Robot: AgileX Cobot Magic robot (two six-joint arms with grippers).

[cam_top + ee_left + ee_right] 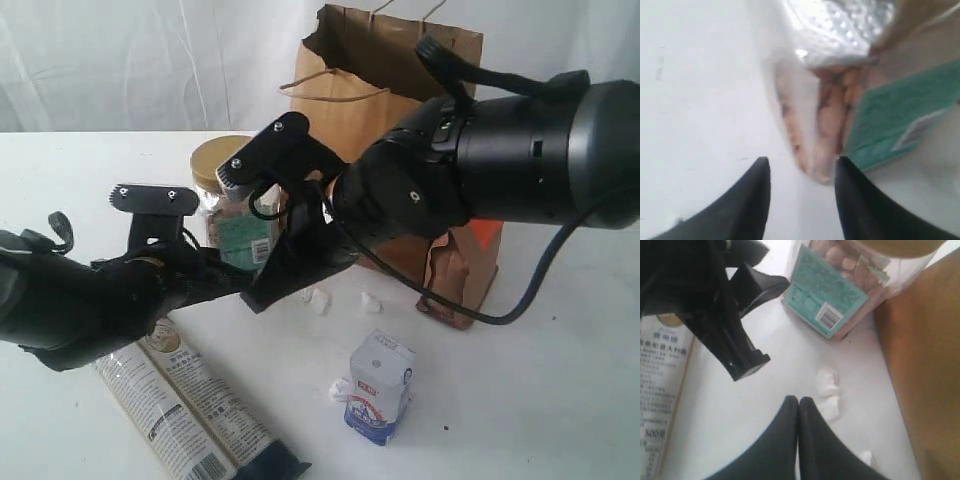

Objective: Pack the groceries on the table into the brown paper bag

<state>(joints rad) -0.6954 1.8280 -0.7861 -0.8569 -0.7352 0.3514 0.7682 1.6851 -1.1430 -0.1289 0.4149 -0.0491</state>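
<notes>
The yellow-lidded clear jar (222,165) with a green label (827,295) stands on the white table (540,380) just left of the tall brown paper bag (385,80). My left gripper (801,162) comes in low from the left. Its jaws stand apart, with the jar's bottom edge (815,165) just beyond the tips and nothing gripped. My right gripper (798,401) is shut and empty. It reaches across over the table beside the jar, above white crumbs (827,385). In the exterior view the right gripper (262,298) crosses in front of the left gripper (235,272).
A blue-white carton (380,400) stands in front on the right. The long noodle pack (190,410) lies at the front left. An orange-brown pouch (462,275) leans by the bag's base. The right arm's bulk (520,150) hides part of the bag.
</notes>
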